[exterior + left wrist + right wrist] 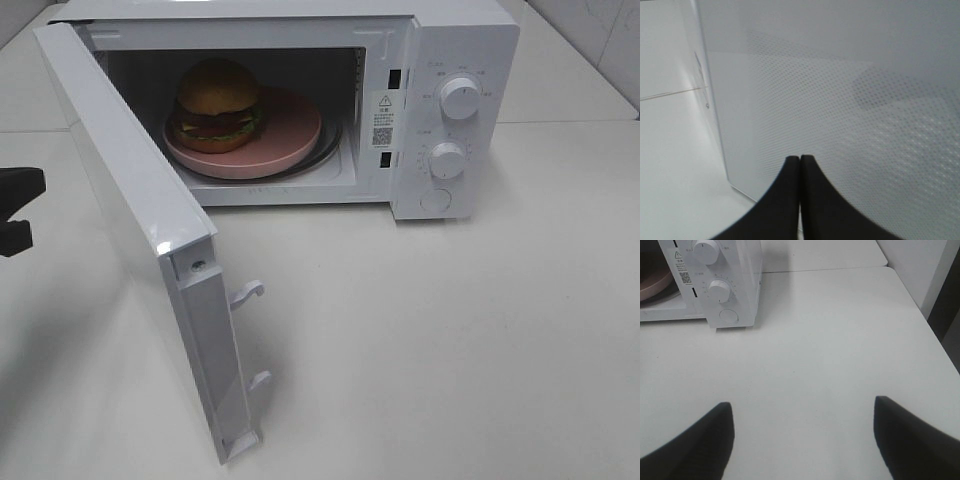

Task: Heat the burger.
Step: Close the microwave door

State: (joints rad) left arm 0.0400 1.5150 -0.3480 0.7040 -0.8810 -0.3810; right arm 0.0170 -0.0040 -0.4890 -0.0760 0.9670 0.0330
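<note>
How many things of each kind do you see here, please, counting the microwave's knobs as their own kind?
Microwave: 1
Burger: 1
Pink dish: 1
Knobs: 2
Total: 5

The left gripper [800, 159] has two matte black fingers [782, 200] with smooth faces that flare outward in a curve toward the base. The right gripper [802, 407] shows the same plain black fingers [700, 440], tapering to blunt, rounded tips
</note>
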